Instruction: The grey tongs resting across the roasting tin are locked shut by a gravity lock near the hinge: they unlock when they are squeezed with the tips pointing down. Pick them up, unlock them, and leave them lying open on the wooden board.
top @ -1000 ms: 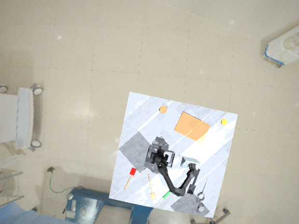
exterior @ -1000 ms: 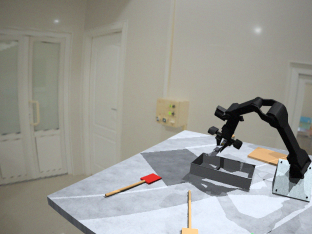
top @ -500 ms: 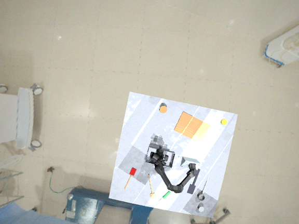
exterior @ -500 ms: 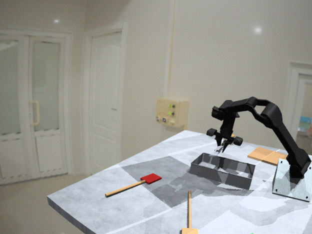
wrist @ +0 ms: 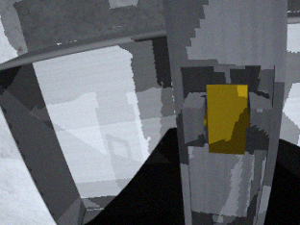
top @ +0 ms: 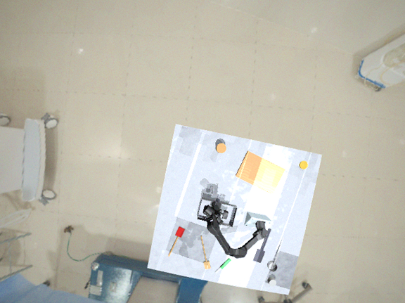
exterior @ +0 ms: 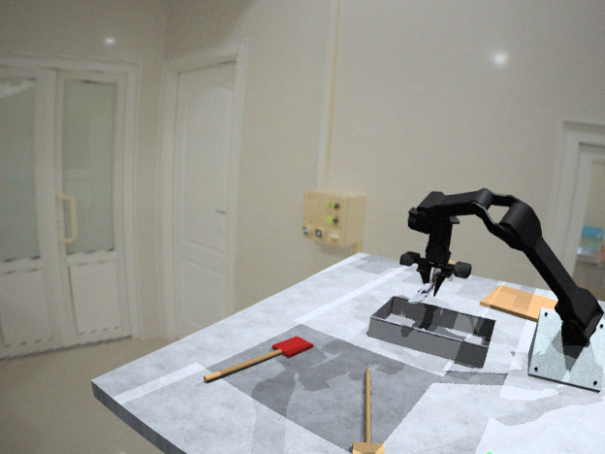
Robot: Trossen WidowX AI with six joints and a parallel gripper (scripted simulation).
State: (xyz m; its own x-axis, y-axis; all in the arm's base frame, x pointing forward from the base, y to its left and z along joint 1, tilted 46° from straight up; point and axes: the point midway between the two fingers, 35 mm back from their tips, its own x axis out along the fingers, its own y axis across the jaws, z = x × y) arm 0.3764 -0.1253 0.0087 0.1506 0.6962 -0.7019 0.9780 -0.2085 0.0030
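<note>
Exterior view finds jaws (top: 217,212) (exterior: 429,288) clamped on the tongs (exterior: 421,293) (wrist: 226,38), pickup done; unlocking apparently calls for tips steeper downward, then a squeeze.

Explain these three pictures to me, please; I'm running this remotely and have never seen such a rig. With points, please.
The machine is one black jointed arm (top: 220,238) (exterior: 551,264), bolted to a pale plate (top: 251,219) (exterior: 542,364). One picture looks straight down, one looks from beyond the table, and one looks from the arm's wrist along its gripper (top: 216,207) (exterior: 430,288).

The gripper is shut on the grey tongs (exterior: 421,293) (wrist: 231,38), above the roasting tin (top: 235,216) (exterior: 425,340). On the table (top: 185,207) (exterior: 161,391) lie the wooden board (top: 244,170) (exterior: 518,301), a red-headed spatula (top: 179,232) (exterior: 293,346) and other utensils.
</note>
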